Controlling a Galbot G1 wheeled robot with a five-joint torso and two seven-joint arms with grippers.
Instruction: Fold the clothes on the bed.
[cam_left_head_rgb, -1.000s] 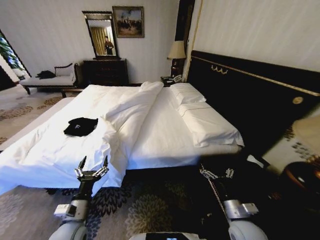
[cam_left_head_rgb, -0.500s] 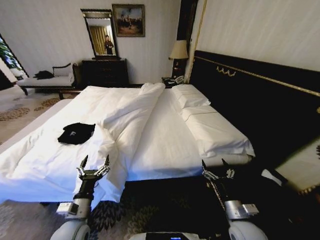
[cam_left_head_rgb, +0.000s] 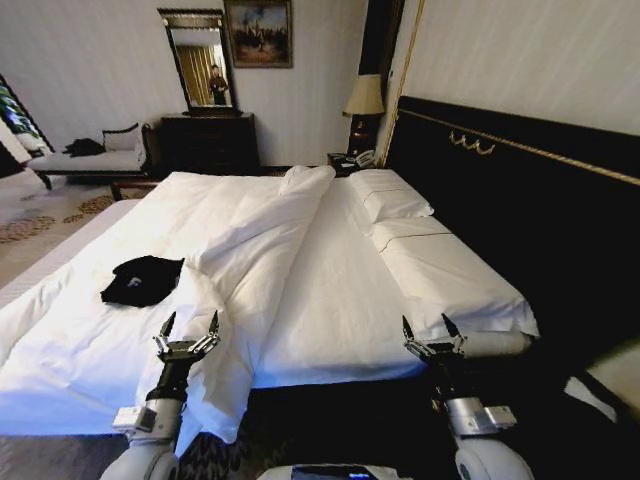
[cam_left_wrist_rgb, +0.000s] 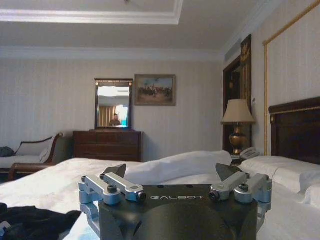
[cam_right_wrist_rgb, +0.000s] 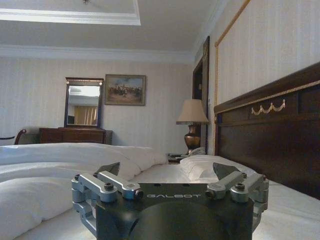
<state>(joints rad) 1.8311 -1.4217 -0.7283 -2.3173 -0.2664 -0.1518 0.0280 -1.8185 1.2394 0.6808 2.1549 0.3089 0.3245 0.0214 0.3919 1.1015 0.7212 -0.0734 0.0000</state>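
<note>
I hold my left end effector (cam_left_head_rgb: 186, 329) over the near edge of the bed (cam_left_head_rgb: 330, 270), its fingers spread wide with nothing between them, and my right end effector (cam_left_head_rgb: 432, 331) is likewise wide open and empty by the pillow end. The black T-shirt (cam_left_head_rgb: 141, 279) lies crumpled on the white duvet (cam_left_head_rgb: 240, 230), beyond my left end effector and a little to its left.
</note>
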